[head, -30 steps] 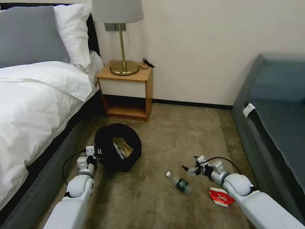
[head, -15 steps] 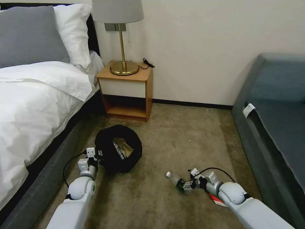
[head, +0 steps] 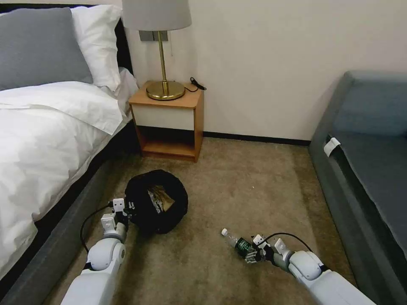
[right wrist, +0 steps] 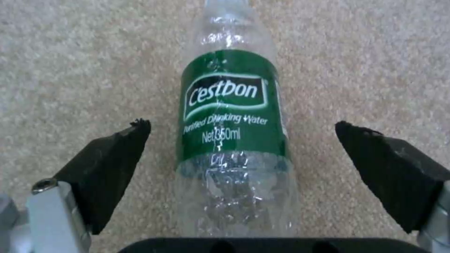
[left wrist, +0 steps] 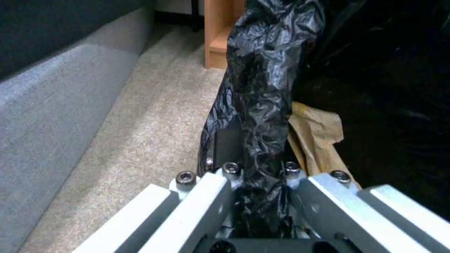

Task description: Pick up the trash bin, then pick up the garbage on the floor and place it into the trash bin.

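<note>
The trash bin (head: 169,220), lined with a crinkled black bag, sits on the carpet beside the bed. My left gripper (head: 127,208) is shut on its left rim; the left wrist view shows the bag's rim (left wrist: 262,88) pinched in the left gripper (left wrist: 255,170). Crumpled brown paper (left wrist: 316,133) lies inside the bin, and the head view shows that paper with a wrapper (head: 160,198). One piece of garbage, a clear bottle with a green label (head: 237,242) (right wrist: 230,116), lies on the floor. My right gripper (head: 251,255) (right wrist: 242,123) is open and low, with one pad (right wrist: 112,158) on each side of the bottle.
A bed (head: 46,140) with a grey base runs along the left. A wooden nightstand (head: 169,123) with a brass lamp (head: 163,87) stands against the far wall. A grey sofa (head: 369,161) lines the right side. Open carpet (head: 250,186) lies between them.
My right gripper has dropped down and toward the bottle and now straddles it, and my right arm now covers the red carton. The bin and left gripper have shifted slightly.
</note>
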You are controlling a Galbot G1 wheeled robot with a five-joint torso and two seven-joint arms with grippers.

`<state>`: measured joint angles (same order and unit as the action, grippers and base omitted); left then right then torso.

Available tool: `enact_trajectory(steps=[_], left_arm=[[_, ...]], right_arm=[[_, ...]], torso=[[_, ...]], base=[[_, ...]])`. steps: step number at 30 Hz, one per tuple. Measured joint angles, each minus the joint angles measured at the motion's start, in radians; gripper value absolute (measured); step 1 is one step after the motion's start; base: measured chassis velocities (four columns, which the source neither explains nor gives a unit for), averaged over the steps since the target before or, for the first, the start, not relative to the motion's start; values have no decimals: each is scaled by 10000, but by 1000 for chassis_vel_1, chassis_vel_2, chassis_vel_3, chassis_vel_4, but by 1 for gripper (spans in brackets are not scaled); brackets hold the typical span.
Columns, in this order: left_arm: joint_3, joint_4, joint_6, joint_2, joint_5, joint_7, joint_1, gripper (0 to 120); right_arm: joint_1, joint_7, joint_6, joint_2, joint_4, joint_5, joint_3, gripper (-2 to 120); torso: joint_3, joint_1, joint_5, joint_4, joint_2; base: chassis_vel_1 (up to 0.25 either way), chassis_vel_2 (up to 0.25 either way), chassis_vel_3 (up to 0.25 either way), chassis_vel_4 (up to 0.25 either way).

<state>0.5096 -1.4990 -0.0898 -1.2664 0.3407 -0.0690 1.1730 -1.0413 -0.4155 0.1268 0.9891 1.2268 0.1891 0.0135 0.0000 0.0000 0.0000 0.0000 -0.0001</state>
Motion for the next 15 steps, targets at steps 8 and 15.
enact_trajectory(steps=[8, 15], left_arm=[[16, 17, -12, -32, -5, -2, -46, 0], [16, 40, -26, -46, -6, -10, -127, 0]], right_arm=[[-89, -283, -127, 117, -129, -374, -27, 68], [-52, -345, -225, 268, -200, -534, -166, 40]], torso=[[0, 0, 0, -1, 0], [-1, 0, 0, 0, 0]], base=[[0, 0, 0, 0], [0, 0, 0, 0]])
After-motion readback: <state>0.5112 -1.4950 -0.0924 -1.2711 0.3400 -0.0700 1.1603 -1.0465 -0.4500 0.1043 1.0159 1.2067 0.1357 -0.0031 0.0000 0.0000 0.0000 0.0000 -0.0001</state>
